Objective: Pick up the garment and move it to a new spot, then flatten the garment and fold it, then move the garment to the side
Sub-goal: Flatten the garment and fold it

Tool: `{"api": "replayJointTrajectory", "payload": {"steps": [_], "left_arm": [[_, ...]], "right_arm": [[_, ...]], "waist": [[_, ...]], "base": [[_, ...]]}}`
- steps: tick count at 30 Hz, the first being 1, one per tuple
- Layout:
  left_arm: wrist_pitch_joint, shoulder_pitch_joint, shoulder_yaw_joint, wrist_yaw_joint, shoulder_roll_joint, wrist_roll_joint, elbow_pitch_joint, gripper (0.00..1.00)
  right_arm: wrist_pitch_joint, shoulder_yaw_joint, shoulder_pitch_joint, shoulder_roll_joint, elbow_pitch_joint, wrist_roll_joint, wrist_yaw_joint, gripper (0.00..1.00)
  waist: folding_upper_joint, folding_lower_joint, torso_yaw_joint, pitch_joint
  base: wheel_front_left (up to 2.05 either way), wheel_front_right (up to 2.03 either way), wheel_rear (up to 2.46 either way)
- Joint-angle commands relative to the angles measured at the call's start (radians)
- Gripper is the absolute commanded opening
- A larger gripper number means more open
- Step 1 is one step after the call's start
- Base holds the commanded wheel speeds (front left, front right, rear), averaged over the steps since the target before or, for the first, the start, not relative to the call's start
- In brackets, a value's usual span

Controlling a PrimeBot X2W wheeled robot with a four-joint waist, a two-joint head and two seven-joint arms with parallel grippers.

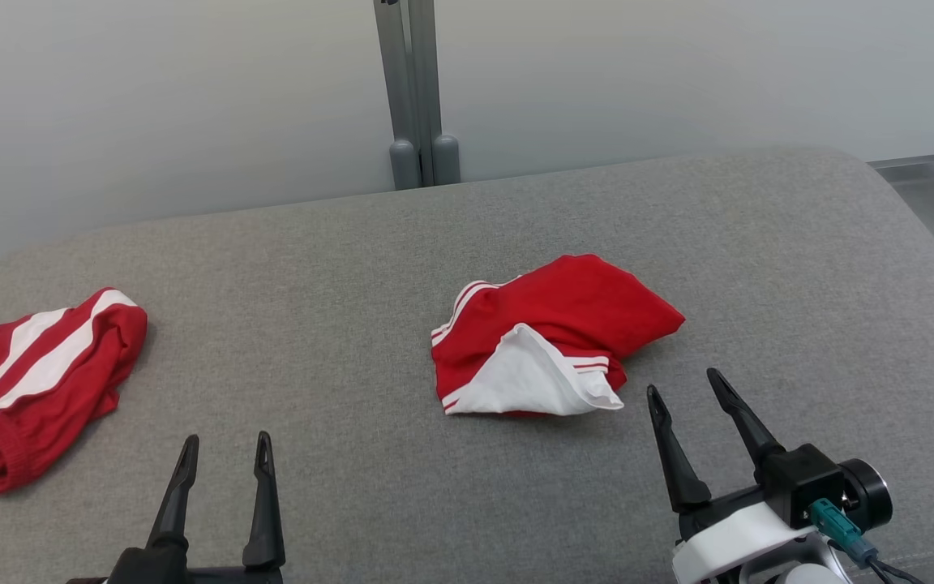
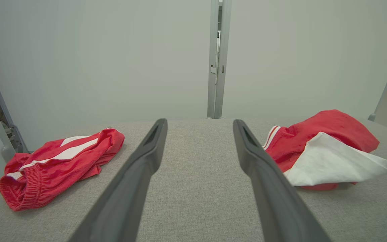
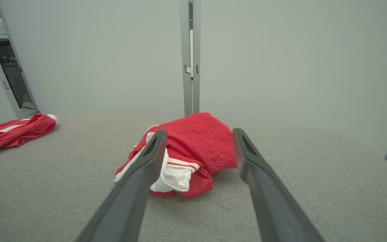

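Your right tool [image 1: 683,381] hovers at the lower right of the head view, both dark fingers spread wide, nothing between them. It's open and tilted towards the left, tips aimed at the red garment [image 1: 564,324]. That garment sits crumpled near the middle of the grey counter [image 1: 337,268], just beyond those fingertips and not touching them. See the white lining flipped out on its near side, with thin red and white stripes along the hem.

Over to your right wrist view: the right tool [image 3: 199,131] frames the garment [image 3: 207,148] squarely. The red bulk is between the two fingers, and the white flap sits behind the left finger. The cloth lies crumpled on the counter, ungripped.

Your left tool [image 1: 227,442] is low at the bottom left of the head view, fingers apart, empty too. Its wrist view has the left tool [image 2: 200,122] pointing at bare grey fabric, with the garment [image 2: 328,134] off to its right.

A second red piece [image 1: 37,381], with broad white stripes, lies bunched at the counter's far left edge, well apart from your target. A grey post [image 1: 414,81] stands against the pale wall behind.
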Motion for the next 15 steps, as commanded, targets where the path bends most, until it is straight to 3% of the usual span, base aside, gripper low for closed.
{"api": "replayJointTrajectory", "payload": {"steps": [1,7,15], "left_arm": [[-0.001,-0.016,0.0,0.002,0.0,-0.007,0.003,1.0],[-0.001,-0.048,-0.013,-0.043,0.0,-0.012,0.03,1.0],[-0.001,-0.205,-0.059,-0.09,0.001,-0.003,0.206,1.0]], "right_arm": [[0.0,0.001,-0.003,-0.003,0.001,-0.005,-0.002,1.0],[0.0,0.006,-0.009,-0.002,-0.004,-0.008,-0.002,1.0],[0.0,0.01,-0.036,-0.002,-0.017,-0.029,-0.002,1.0]], "waist": [[0.0,0.0,0.0,0.002],[0.0,0.0,0.001,0.02],[0.0,0.0,-0.021,0.083]], "base": [[0.0,0.0,0.0],[0.0,0.0,0.0],[0.0,0.0,0.0]]}}
